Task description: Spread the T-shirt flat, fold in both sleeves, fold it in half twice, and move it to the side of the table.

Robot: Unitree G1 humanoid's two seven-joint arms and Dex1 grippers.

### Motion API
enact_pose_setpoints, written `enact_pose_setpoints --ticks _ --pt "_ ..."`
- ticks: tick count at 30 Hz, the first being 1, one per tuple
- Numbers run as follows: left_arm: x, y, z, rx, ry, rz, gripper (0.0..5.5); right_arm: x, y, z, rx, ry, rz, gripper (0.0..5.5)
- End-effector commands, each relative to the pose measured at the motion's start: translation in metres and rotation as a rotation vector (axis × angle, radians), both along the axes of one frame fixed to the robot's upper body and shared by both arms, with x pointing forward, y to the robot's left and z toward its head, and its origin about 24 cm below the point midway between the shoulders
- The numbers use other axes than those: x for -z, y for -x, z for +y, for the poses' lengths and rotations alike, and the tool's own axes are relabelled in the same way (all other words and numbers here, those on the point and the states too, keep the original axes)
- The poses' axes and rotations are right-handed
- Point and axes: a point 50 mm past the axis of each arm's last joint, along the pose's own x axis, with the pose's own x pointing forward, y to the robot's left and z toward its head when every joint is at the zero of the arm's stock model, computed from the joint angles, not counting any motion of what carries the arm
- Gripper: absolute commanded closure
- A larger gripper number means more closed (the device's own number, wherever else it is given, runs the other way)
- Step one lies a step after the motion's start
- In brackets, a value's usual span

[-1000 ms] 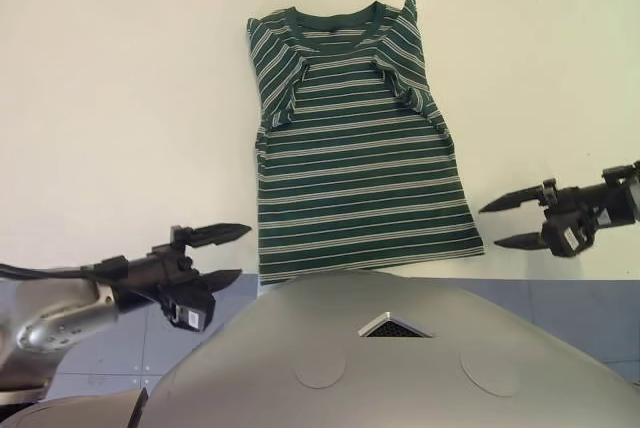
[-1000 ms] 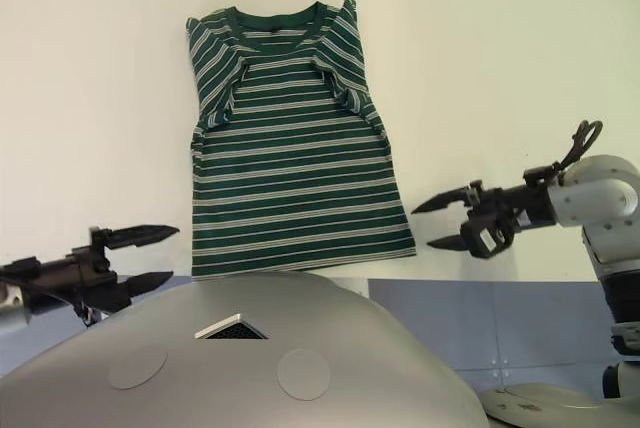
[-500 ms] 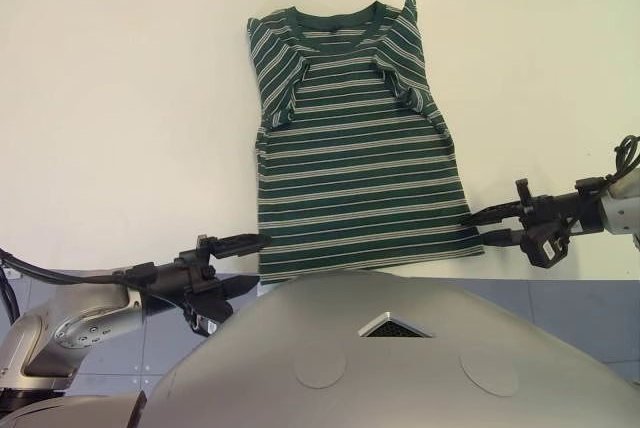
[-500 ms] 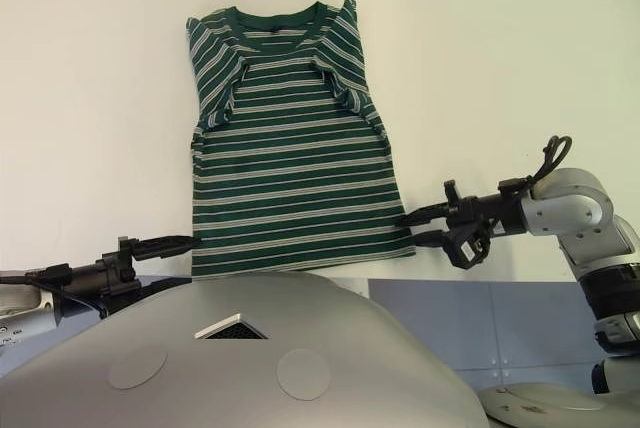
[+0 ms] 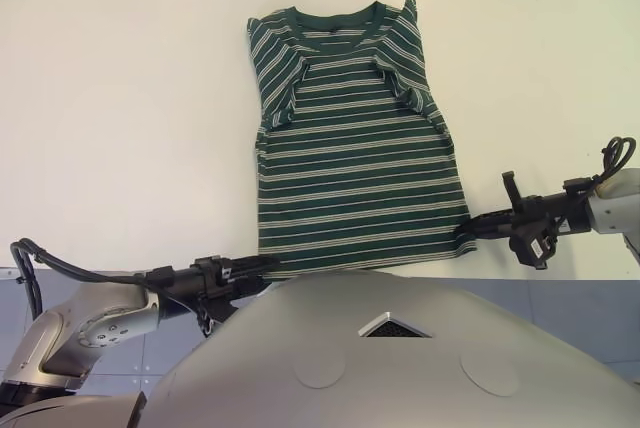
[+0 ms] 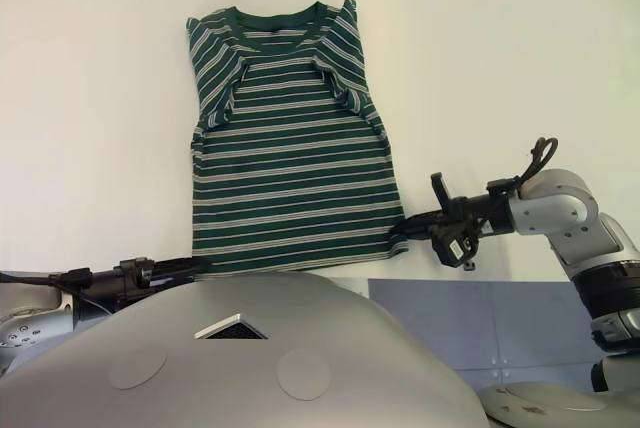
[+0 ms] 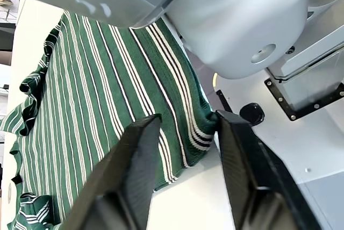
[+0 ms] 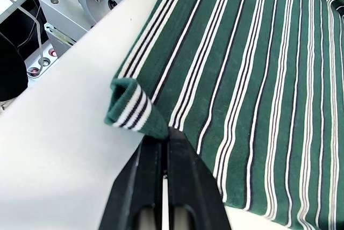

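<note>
The right gripper (image 8: 164, 133) is clamped tight on the near right hem corner of the green-and-white striped T-shirt (image 5: 350, 148). The pinched cloth is bunched into a small fold at its tips. The left gripper (image 7: 185, 120) is partly closed and still closing and holds nothing, with the near left hem corner lying between its fingers. The T-shirt lies flat on the pale table (image 5: 120, 98), both sleeves folded in over the chest, collar at the far side and hem along the near edge.
</note>
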Motion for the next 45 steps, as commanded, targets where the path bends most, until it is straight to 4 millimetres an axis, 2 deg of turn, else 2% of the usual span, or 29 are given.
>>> enact_pose_setpoints --ticks 1,5,8,11,13,14,16,18,21,25,30,32,34,36,37,39,41,43,45 --pt "0.003 -0.002 0.004 -0.048 0.002 0.044 4.46 0.003 0.002 -0.002 -0.007 0.042 0.026 5.5" --pt "-0.001 -0.01 0.008 -0.206 0.081 0.162 5.47 0.001 0.005 -0.001 -0.005 0.032 0.077 5.5" --pt "-0.022 -0.025 0.013 -0.364 0.192 0.311 5.49 -0.022 -0.005 0.004 0.114 0.006 0.246 5.5" --pt "-0.048 -0.05 0.021 -0.429 0.25 0.399 5.49 -0.053 -0.02 0.007 0.219 0.002 0.454 5.5" --pt "-0.066 -0.089 0.032 -0.49 0.305 0.339 5.49 -0.071 -0.054 0.009 0.322 -0.049 0.497 5.5" --pt "-0.073 -0.112 0.036 -0.514 0.336 0.289 5.49 -0.079 -0.078 0.01 0.393 -0.104 0.477 5.5" --pt "-0.085 -0.171 0.046 -0.597 0.396 0.161 5.49 -0.088 -0.143 0.01 0.593 -0.24 0.379 5.5" --pt "-0.088 -0.214 0.051 -0.665 0.425 0.113 5.49 -0.088 -0.186 0.014 0.731 -0.287 0.314 5.5" --pt "-0.078 -0.263 0.053 -0.754 0.421 0.11 5.49 -0.085 -0.222 0.023 0.907 -0.332 0.262 5.5" --pt "-0.065 -0.304 0.042 -0.836 0.411 0.116 5.49 -0.074 -0.239 0.04 1.013 -0.337 0.233 5.5" --pt "-0.044 -0.323 0.017 -0.87 0.402 0.153 5.49 -0.047 -0.241 0.047 1.121 -0.247 0.191 5.5" --pt "-0.035 -0.326 0.013 -0.917 0.403 0.166 5.5 -0.039 -0.242 0.046 1.199 -0.212 0.147 5.13" --pt "-0.032 -0.328 0.018 -0.999 0.419 0.173 4.91 -0.036 -0.245 0.043 1.321 -0.199 0.09 4.6" --pt "-0.032 -0.329 0.025 -1.07 0.44 0.176 4.59 -0.033 -0.248 0.04 1.418 -0.195 0.029 4.23" --pt "-0.036 -0.331 0.034 -1.142 0.516 0.199 4.4 -0.036 -0.251 0.046 1.422 -0.22 -0.044 4.05" --pt "-0.043 -0.33 0.051 -1.24 0.667 0.241 4.11 -0.047 -0.257 0.068 1.345 -0.338 -0.143 3.71" --pt "-0.047 -0.325 0.067 -1.278 0.782 0.234 3.78 -0.052 -0.252 0.098 1.206 -0.485 -0.128 3.34" --pt "-0.05 -0.316 0.075 -1.25 0.831 0.161 3.38 -0.049 -0.231 0.13 1.038 -0.572 -0.081 3.24" --pt "-0.061 -0.3 0.074 -1.208 0.913 0.063 3.33 -0.037 -0.196 0.164 0.928 -0.566 -0.038 3.24"
